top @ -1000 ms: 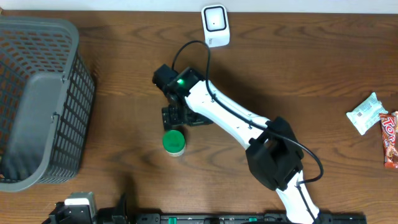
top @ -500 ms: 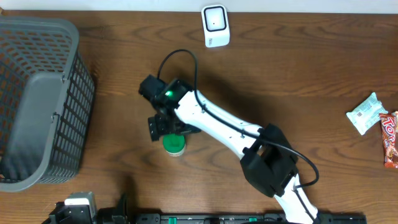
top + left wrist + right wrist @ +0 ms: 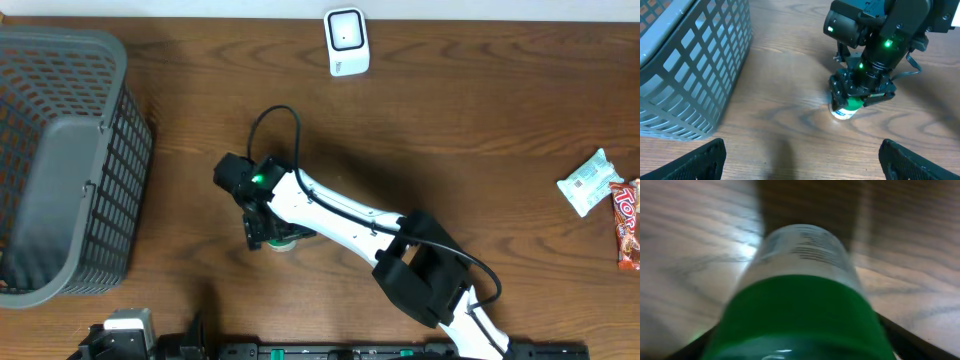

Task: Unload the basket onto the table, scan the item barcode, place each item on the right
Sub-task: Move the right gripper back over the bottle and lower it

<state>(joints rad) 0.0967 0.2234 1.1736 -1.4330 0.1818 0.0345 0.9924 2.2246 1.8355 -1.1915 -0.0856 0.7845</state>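
Down near the middle of the overhead frame, one small bottle [image 3: 844, 112] is standing upright on the dark, wood-grained desk [image 3: 480, 120], its round green cap topping a pale body that is carrying fine printed lines. The right fingers [image 3: 838, 92] are sitting on either side of that cap. The white right arm [image 3: 340, 208] is reaching over it, so only a sliver of green is showing from above. Whether those fingers are pressing on the cap or merely flanking it, I cannot tell. In the right wrist view the blurred bottle is filling the lower middle of the frame.

The left fingers [image 3: 700, 162] are standing wide apart in the lower corners of the left wrist view, holding nothing, well apart from the bottle.

One white, rounded scanner [image 3: 346, 41] with a dark window is sitting at the top centre, with bare desk lying between it and the bottle. One grey plastic lattice basket [image 3: 128, 180] is taking up the left edge. Two snacks are lying close together at the right edge: a crinkled pale green packet [image 3: 590, 182] and a red-orange bar [image 3: 627, 224].
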